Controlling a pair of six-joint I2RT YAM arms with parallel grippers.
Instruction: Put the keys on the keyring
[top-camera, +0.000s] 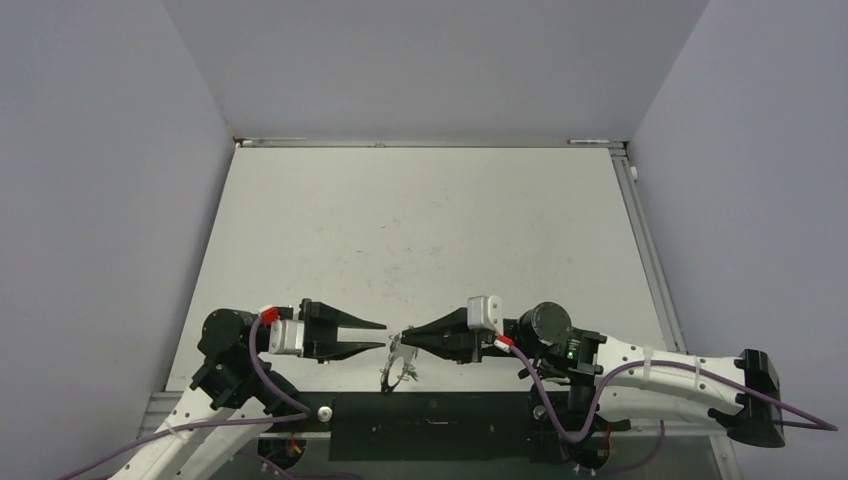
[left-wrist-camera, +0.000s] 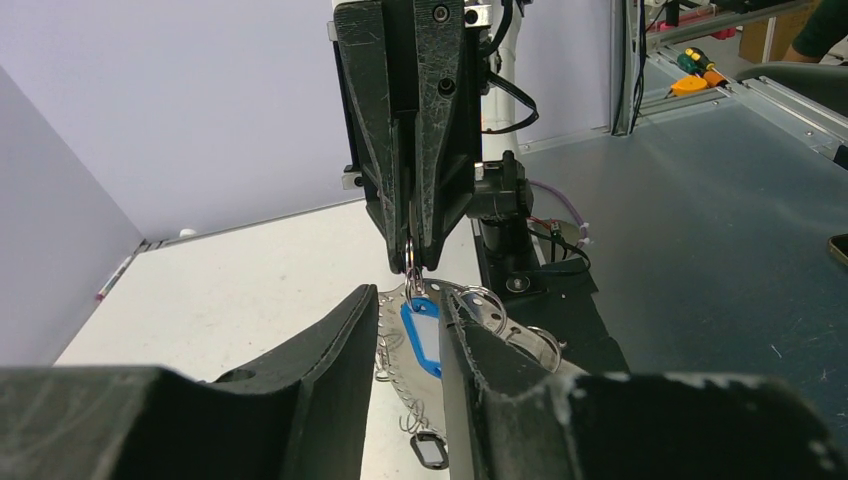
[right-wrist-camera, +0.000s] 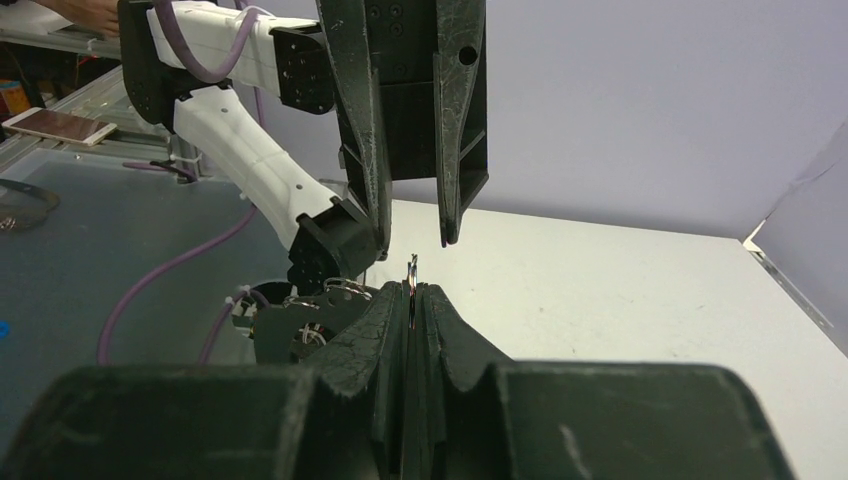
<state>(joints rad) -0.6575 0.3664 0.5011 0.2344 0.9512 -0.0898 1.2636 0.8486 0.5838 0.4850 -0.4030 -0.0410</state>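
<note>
My right gripper (top-camera: 397, 341) is shut on a small silver ring (left-wrist-camera: 410, 263); its thin edge shows between the fingers in the right wrist view (right-wrist-camera: 411, 272). The blue-capped key (left-wrist-camera: 422, 336) hangs from that ring. Behind and below it lies the keyring (left-wrist-camera: 398, 372), a silvery wire hoop with small bits strung on it, also in the top view (top-camera: 398, 372). My left gripper (top-camera: 383, 336) is open and empty. It faces the right gripper tip to tip, with the blue key between its fingertips (left-wrist-camera: 365, 300). The green key shows low on the keyring's right side in the top view.
A small black oval loop (left-wrist-camera: 430, 450) lies at the hoop's near end. The dark base strip (top-camera: 430, 410) runs along the near table edge just below the grippers. Grey walls enclose the white table (top-camera: 420, 220).
</note>
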